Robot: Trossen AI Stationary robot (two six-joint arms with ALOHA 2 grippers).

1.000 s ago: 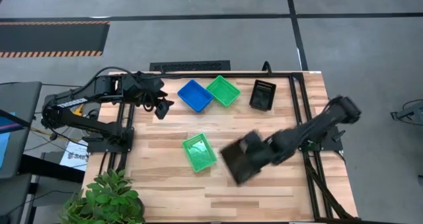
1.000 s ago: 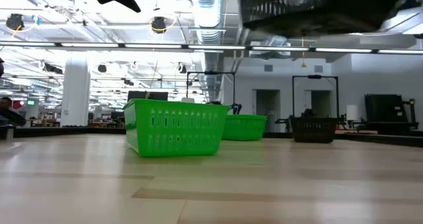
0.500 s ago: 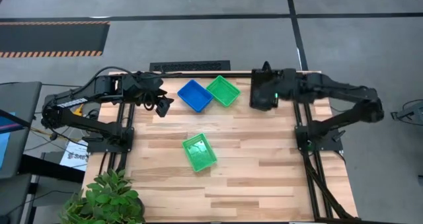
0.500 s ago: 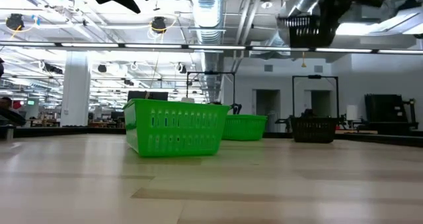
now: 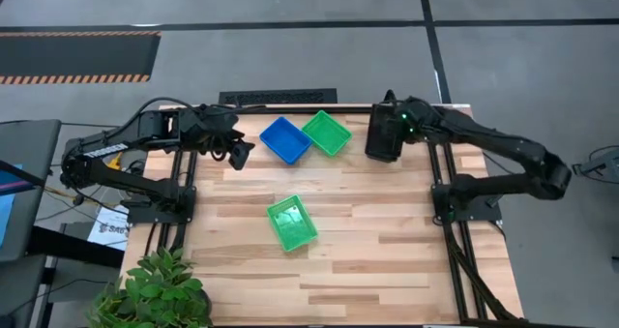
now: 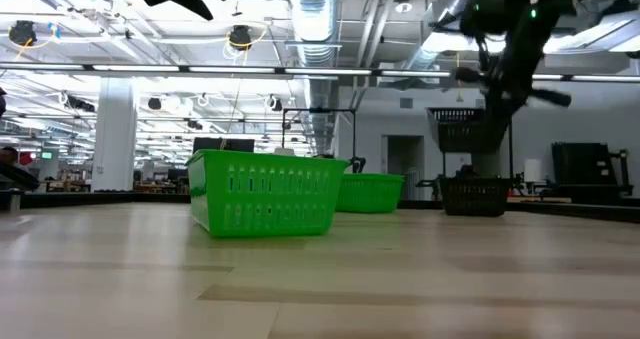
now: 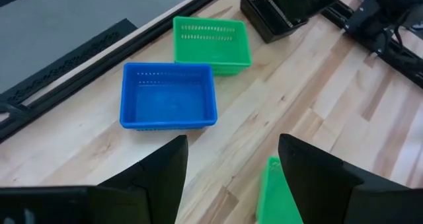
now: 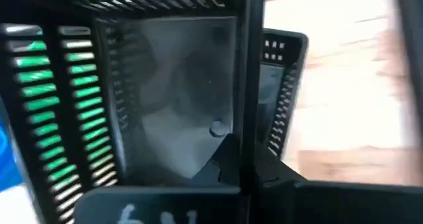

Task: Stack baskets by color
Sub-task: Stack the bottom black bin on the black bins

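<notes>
On worktop (image 5: 387,231): two green baskets (image 5: 291,222) (image 5: 326,133), one blue (image 5: 285,139), one black (image 6: 474,195); mesh-sided plastic rectangles. My right gripper (image 5: 395,125) clamps second black (image 6: 458,130) above it; left gripper (image 5: 235,154) spread, empty.

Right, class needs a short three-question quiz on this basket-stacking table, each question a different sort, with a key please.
1. True or false: the right gripper holds a black basket in the air above another black basket.
2. How many green baskets lie on the table?
3. Which basket sits beside the blue basket? A) black B) green C) none

Key: 1 true. 2 two: one at the far edge, one mid-table. 3 B.
</notes>
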